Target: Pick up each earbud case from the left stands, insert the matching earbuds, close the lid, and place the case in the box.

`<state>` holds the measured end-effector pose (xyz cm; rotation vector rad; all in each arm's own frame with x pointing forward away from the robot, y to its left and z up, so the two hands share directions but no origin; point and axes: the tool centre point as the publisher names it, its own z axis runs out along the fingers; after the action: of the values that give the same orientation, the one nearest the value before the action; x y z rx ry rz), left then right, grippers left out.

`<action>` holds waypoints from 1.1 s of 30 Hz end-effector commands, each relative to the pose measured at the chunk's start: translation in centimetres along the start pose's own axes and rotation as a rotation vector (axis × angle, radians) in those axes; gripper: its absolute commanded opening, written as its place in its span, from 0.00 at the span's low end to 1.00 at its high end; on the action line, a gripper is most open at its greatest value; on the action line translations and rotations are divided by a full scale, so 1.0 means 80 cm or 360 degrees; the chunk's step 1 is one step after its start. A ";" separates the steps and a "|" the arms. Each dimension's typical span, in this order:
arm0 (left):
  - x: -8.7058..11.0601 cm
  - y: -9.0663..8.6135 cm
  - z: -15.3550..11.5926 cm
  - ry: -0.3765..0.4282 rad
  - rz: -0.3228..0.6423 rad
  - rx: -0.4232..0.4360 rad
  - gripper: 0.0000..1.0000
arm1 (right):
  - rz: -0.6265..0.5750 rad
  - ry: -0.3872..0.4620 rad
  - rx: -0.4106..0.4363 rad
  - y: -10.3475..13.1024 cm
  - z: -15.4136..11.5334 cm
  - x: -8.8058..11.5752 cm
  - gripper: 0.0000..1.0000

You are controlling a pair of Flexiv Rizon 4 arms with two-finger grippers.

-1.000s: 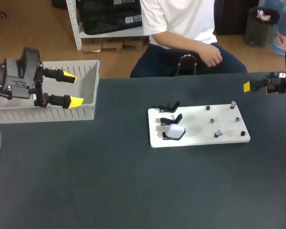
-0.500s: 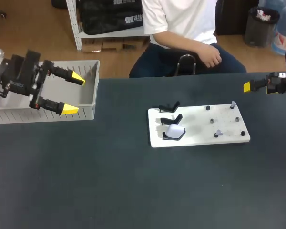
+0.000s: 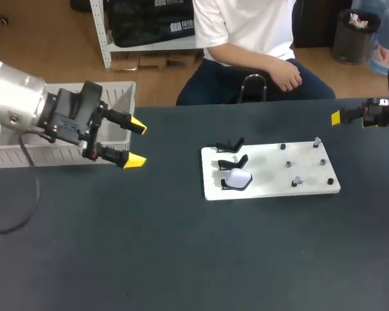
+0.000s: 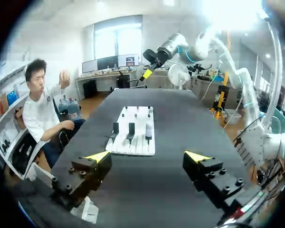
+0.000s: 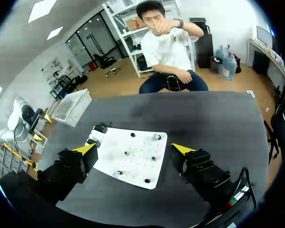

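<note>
Left wrist view: the left gripper [image 4: 147,156] hangs over the desk [image 4: 180,118], its fingers released and spread with nothing between them. The white board [image 4: 135,147] lies ahead, apart from them. In the head view this gripper is just past the near corner of the grey box [image 3: 84,86]. The white case [image 3: 238,177] sits on the nearest stand [image 3: 228,185] at the board's left edge, well apart from the fingers. The right gripper [image 5: 133,148], fingers likewise spread and empty, hovers off the board's far right.
</note>
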<state>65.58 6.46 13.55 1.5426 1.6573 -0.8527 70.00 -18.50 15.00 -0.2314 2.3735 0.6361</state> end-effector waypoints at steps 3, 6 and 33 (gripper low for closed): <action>0.006 0.000 0.046 -0.0048 -0.0022 -0.0050 1.00 | 0.0000 0.0000 0.0000 0.000 0.000 0.000 1.00; 0.008 0.000 0.066 -0.0056 -0.0067 -0.0078 1.00 | 0.0000 0.0000 0.0000 0.000 0.000 0.000 1.00; 0.004 0.002 0.115 -0.0057 -0.0094 -0.0008 1.00 | 0.0000 0.0000 0.0000 0.000 0.000 0.000 1.00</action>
<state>65.16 0.19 8.99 1.4532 1.6813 -0.8975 70.00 -18.50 15.00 -0.2314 2.3735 0.6361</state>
